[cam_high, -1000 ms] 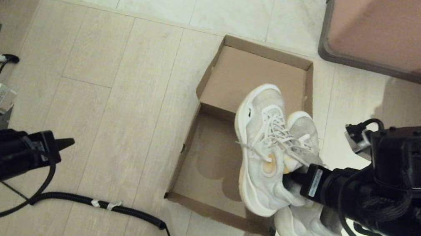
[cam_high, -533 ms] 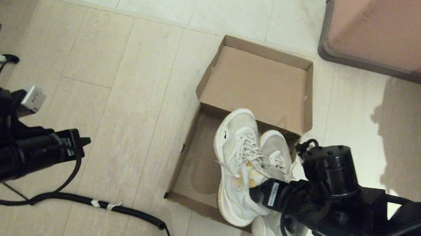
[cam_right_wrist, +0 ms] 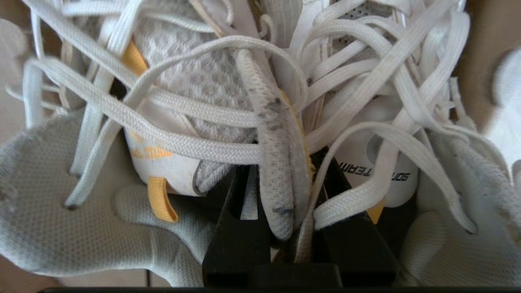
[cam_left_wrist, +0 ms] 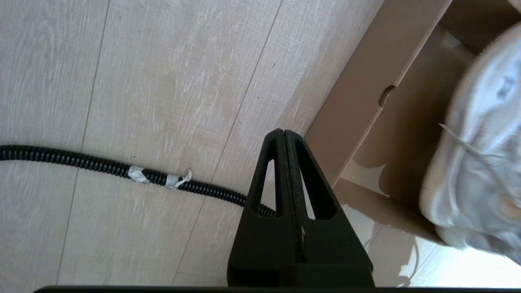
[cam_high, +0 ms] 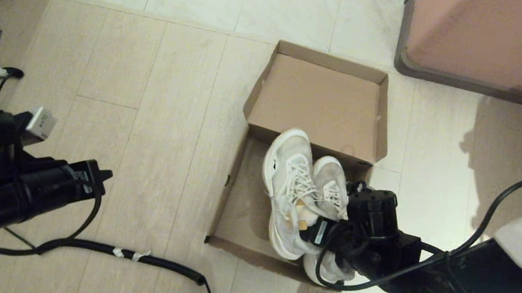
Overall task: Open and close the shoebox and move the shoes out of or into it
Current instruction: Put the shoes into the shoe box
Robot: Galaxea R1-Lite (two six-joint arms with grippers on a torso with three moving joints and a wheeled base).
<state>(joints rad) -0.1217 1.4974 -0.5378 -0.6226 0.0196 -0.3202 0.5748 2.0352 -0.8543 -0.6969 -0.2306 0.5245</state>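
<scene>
The right gripper [cam_high: 313, 226] sits in the lower centre of the head view, its black fingers [cam_right_wrist: 244, 228] clamped on the inner collars of the shoes [cam_high: 302, 197], pinching the two sneakers together where they meet. In the right wrist view, white laces [cam_right_wrist: 195, 146] loop across the fingers and a yellow pull tab [cam_right_wrist: 160, 201] shows beside them. The pair hangs over the shoebox [cam_high: 245, 194], toes toward the top of the frame and close against the fold of the lid [cam_high: 318, 100]; the heel of the right-hand sneaker overlaps the box's near wall at the lower edge. The lid lies folded back flat on the floor, above the tray in the frame. The right arm runs from the gripper out to the lower right.

The left gripper [cam_high: 101, 176] hangs at the lower left of the head view, well apart from the box, its fingers [cam_left_wrist: 287, 171] pressed together with nothing between them. Under it a black corrugated cable [cam_high: 139, 255] trails over the pale floor [cam_high: 143, 96]. A pinkish-brown furniture block [cam_high: 508, 41] fills the upper right corner.
</scene>
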